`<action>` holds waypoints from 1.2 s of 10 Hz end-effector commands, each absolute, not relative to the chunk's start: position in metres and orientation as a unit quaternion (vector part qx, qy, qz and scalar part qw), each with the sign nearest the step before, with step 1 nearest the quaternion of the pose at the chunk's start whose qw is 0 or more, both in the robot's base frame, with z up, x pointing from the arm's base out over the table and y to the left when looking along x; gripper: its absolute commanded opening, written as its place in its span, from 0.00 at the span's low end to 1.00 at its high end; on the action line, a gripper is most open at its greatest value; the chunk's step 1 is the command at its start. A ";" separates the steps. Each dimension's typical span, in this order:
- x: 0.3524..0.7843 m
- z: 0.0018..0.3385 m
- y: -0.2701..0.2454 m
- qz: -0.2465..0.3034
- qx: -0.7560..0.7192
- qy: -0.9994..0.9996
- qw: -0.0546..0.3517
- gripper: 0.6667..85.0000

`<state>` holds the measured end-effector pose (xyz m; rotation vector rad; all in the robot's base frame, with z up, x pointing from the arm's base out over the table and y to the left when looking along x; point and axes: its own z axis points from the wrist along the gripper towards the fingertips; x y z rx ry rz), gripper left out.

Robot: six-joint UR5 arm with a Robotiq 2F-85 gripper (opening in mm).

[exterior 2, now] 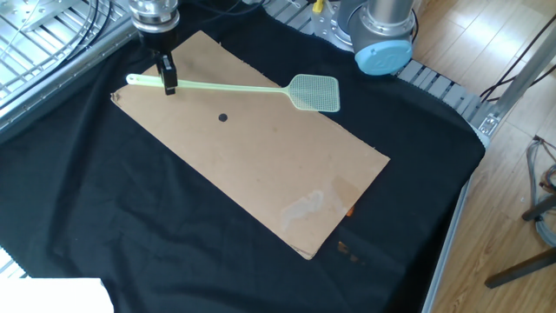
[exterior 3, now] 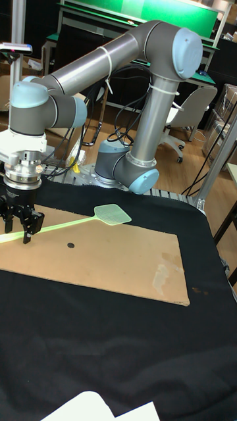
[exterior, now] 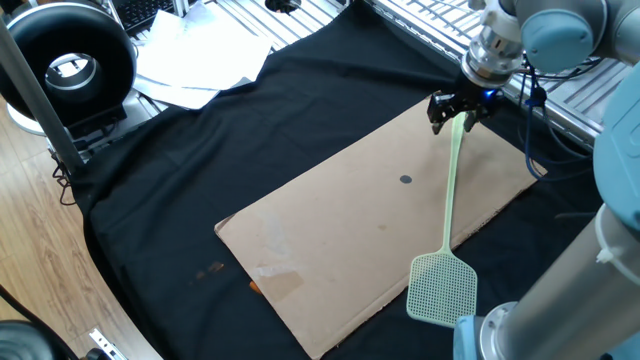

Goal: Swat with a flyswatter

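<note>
The pale green flyswatter point(exterior: 449, 200) lies across the brown cardboard sheet point(exterior: 330, 230). Its mesh head point(exterior: 441, 289) hangs past the sheet's edge over the black cloth. My gripper point(exterior: 456, 112) sits at the far end of the handle, its dark fingers on either side of the thin shaft and open. In the other fixed view the gripper point(exterior 2: 168, 78) is at the handle point(exterior 2: 226, 86) a short way in from its tip, with the head point(exterior 2: 314, 93) to the right. The tall view shows the gripper point(exterior 3: 18, 228) on the flyswatter point(exterior 3: 72, 223). A small dark dot point(exterior: 405, 180) marks the cardboard.
Black cloth point(exterior: 250, 130) covers the table. White papers point(exterior: 200, 65) and a round black device point(exterior: 70, 65) sit at the far left. Metal rails point(exterior 2: 43, 35) run behind the gripper. The arm's base point(exterior 2: 382, 35) stands near the flyswatter's head.
</note>
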<state>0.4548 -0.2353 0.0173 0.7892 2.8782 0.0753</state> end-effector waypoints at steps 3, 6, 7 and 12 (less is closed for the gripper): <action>0.462 0.012 -0.235 0.031 0.267 0.959 0.090 0.73; 0.454 0.019 -0.248 0.006 0.266 0.960 0.085 0.72; 0.454 0.020 -0.251 0.000 0.265 0.960 0.086 0.72; 0.447 0.025 -0.254 -0.006 0.265 0.961 0.080 0.72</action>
